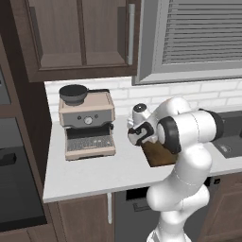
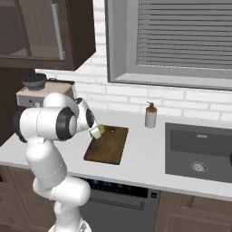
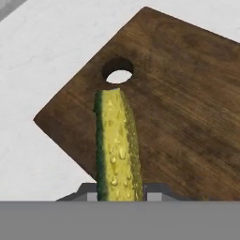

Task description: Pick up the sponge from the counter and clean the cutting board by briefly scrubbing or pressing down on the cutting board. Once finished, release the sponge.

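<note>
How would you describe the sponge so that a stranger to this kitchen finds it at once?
Start at the window, then drop to the white counter left of the sink. A dark brown cutting board lies there, and above its far end the tool holds the sponge. It is the one small yellow-green block with a dark green edge.

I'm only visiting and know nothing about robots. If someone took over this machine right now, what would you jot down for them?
Hand: shut on the sponge, held above the cutting board, near the end with the round hole.
Cutting board: flat on the counter, between the coffee machine and the sink; a soap bottle stands to the right of it.
Done: sponge picked up and brought over the board.
Left: press or scrub the board briefly, then release the sponge. Whether the sponge touches the wood yet is unclear.
</note>
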You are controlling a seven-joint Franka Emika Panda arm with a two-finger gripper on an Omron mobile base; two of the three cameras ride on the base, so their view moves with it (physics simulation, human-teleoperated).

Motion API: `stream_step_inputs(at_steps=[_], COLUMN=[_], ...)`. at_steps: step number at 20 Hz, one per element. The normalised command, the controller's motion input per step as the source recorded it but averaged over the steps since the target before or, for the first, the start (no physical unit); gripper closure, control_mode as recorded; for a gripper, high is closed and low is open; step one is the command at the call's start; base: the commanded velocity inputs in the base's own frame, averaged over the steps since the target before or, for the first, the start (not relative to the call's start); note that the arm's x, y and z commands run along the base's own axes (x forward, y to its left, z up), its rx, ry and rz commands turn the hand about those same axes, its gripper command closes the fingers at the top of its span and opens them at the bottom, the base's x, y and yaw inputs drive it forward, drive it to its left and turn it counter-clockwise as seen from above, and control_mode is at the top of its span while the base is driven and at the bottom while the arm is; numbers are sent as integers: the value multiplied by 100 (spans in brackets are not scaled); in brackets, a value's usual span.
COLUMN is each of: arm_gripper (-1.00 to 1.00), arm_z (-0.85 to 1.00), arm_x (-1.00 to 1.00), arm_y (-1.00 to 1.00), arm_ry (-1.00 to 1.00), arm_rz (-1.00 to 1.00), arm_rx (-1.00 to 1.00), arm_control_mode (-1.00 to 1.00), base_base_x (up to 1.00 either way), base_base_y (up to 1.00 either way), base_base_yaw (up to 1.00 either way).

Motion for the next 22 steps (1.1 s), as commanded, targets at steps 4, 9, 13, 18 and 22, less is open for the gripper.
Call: stream_step_inputs(at_steps=[4, 9, 13, 18, 22], arm_gripper=[100, 100, 100, 100, 100], arm_z=[0, -1, 0, -3, -12], arm_x=[-24, -57, -67, -62, -58], arm_y=[-2, -42, -64, -56, -49], arm_ry=[0, 0, 0, 0, 0], arm_rz=[-1, 0, 0, 0, 0], arm_rx=[0, 0, 0, 0, 0], arm_control_mode=[-100, -100, -100, -100, -100], base_base_x=[0, 0, 0, 0, 0], base_base_y=[0, 0, 0, 0, 0], base_base_yaw=[0, 0, 0, 0, 0])
